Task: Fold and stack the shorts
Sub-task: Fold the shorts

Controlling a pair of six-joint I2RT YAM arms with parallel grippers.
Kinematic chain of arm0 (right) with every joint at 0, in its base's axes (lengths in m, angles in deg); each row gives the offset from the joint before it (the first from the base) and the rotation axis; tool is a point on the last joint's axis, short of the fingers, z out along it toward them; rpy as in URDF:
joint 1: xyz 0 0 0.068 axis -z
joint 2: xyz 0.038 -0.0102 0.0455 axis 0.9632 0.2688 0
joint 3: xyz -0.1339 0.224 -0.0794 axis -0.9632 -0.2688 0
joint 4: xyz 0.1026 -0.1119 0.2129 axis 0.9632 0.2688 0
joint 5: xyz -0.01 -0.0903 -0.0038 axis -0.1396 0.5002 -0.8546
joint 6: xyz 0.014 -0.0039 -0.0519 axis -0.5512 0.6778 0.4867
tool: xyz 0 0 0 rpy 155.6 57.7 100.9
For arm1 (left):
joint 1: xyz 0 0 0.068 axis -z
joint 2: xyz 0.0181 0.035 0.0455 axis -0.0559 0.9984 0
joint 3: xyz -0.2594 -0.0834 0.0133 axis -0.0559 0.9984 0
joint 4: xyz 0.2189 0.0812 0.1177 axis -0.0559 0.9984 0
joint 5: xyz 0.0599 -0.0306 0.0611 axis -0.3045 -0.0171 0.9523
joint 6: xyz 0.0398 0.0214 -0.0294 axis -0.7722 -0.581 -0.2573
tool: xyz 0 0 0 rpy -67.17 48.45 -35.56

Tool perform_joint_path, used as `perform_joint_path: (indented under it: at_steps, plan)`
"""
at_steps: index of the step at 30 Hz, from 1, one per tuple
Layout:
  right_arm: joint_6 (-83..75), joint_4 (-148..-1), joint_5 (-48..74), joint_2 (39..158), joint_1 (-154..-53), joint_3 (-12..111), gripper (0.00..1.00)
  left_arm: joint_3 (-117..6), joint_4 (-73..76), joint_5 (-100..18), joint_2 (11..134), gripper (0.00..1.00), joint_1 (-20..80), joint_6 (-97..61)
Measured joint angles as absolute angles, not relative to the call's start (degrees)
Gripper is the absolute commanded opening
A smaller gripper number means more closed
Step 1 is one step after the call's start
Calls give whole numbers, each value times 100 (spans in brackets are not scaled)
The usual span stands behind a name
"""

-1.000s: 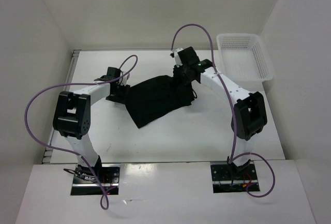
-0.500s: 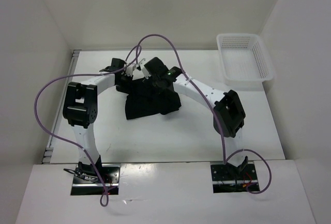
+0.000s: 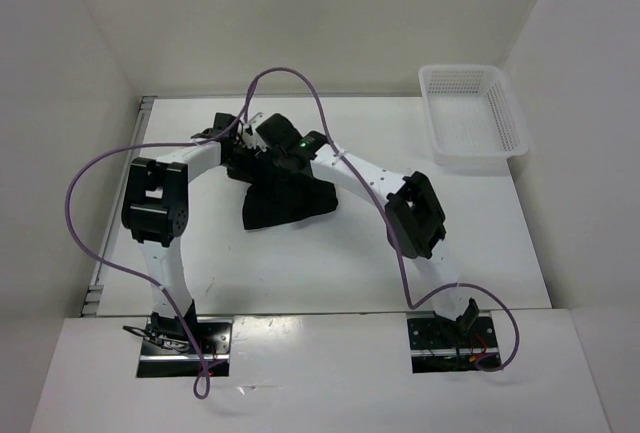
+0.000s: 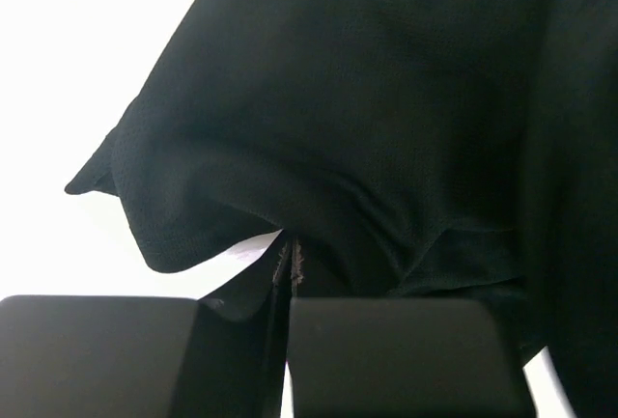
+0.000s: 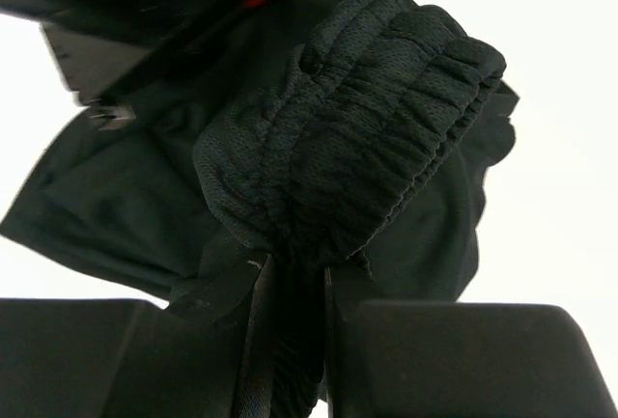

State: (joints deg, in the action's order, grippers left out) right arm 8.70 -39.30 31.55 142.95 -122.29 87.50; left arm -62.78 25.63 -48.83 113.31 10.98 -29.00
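White matte table [image 3: 300, 273], boxed in on three sides: back wall [image 3: 300, 23], left wall [image 3: 50, 153], right wall [image 3: 590, 153], all plain white. Thin metal strip [image 3: 141, 118] along the table's left edge. White ledge [image 3: 320, 373] at the near side. Soft, even light; faint shadows only.

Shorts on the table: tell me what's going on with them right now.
Both arms hold the black shorts. The right arm's fingers clamp the bunched elastic waistband, and the left arm's fingers are shut on a thin fold at the fabric's edge. The two grips sit close together at the far end of the garment, which lies doubled over in a rumpled heap on the table, not a neat fold. The white basket stands apart at the far right.
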Motion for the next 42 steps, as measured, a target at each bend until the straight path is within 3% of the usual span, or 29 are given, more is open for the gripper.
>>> perform_joint_path:
  at_steps: [2,3,4,6,8,11,14,19,25,29,31,36,42]
  plan:
    - [815,-3930,3054,14363,-12320,8750,30,-6278,2567,-4890,11331,4,1071,-2891]
    - [793,-3928,2956,14398,-12362,8752,45,-6278,2576,-4887,11331,9,1050,-2885]
    - [756,-3921,2866,14429,-12395,8771,53,-6278,2589,-4883,11331,13,1019,-2885]
    - [747,-3884,2523,14523,-12454,8911,63,-6311,2650,-4852,11333,22,908,-2876]
    - [749,-3862,2145,14604,-12502,9132,70,-6442,2781,-4702,11366,38,763,-2887]
    - [839,-3825,1515,14702,-12580,9595,71,-6709,2904,-4420,11471,54,475,-2937]
    - [876,-3821,993,14719,-12644,10006,71,-6947,2995,-4105,11490,61,188,-2920]
    - [992,-3836,925,14610,-12681,10142,70,-7284,3159,-3574,11237,64,11,-2924]
    - [1263,-3860,1620,13509,-12624,8625,71,-7579,3671,-3504,10050,65,422,-2928]
    - [1318,-3862,1804,12680,-12344,7757,71,-7675,4180,-4146,9263,78,897,-2937]
    - [1302,-3871,1806,12440,-11997,7528,71,-7417,4346,-4387,9058,99,1329,-2963]
    - [1193,-3989,1684,12396,-10876,7123,73,-7006,4455,-4291,9875,100,2077,-2939]
    - [1127,-3985,984,12678,-10043,6750,75,-7430,4423,-3475,10817,100,1867,-2933]
